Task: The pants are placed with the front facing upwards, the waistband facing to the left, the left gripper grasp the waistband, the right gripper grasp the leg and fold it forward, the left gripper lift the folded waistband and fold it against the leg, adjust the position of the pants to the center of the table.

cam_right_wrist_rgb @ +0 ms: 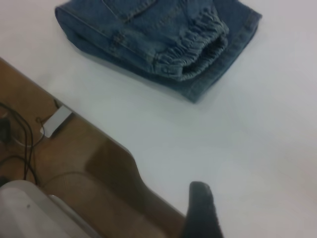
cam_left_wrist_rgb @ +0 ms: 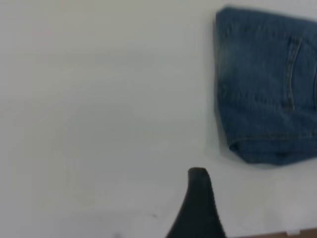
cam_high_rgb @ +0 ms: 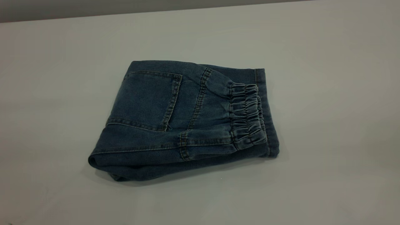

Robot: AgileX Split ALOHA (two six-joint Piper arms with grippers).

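The blue denim pants (cam_high_rgb: 184, 122) lie folded in a compact rectangle near the middle of the white table (cam_high_rgb: 328, 62), back patch pocket (cam_high_rgb: 147, 100) facing up. The ruffled waistband (cam_high_rgb: 248, 115) lies on top at the right end, over the leg's flat hem (cam_high_rgb: 267, 103). Neither gripper shows in the exterior view. In the left wrist view my left gripper (cam_left_wrist_rgb: 242, 203) hovers over bare table, apart from the pants (cam_left_wrist_rgb: 267, 89); one black finger (cam_left_wrist_rgb: 198, 203) shows, with nothing beside it. My right gripper (cam_right_wrist_rgb: 233, 208) hangs near the table's edge, away from the waistband (cam_right_wrist_rgb: 198, 49), one finger (cam_right_wrist_rgb: 200, 208) showing.
In the right wrist view the table's edge (cam_right_wrist_rgb: 114, 144) runs diagonally, with a brown surface (cam_right_wrist_rgb: 74, 163) below it. Dark cables (cam_right_wrist_rgb: 20, 144), a small white box (cam_right_wrist_rgb: 57, 121) and a pale rounded object (cam_right_wrist_rgb: 29, 213) lie there. Bare tabletop surrounds the pants on all sides.
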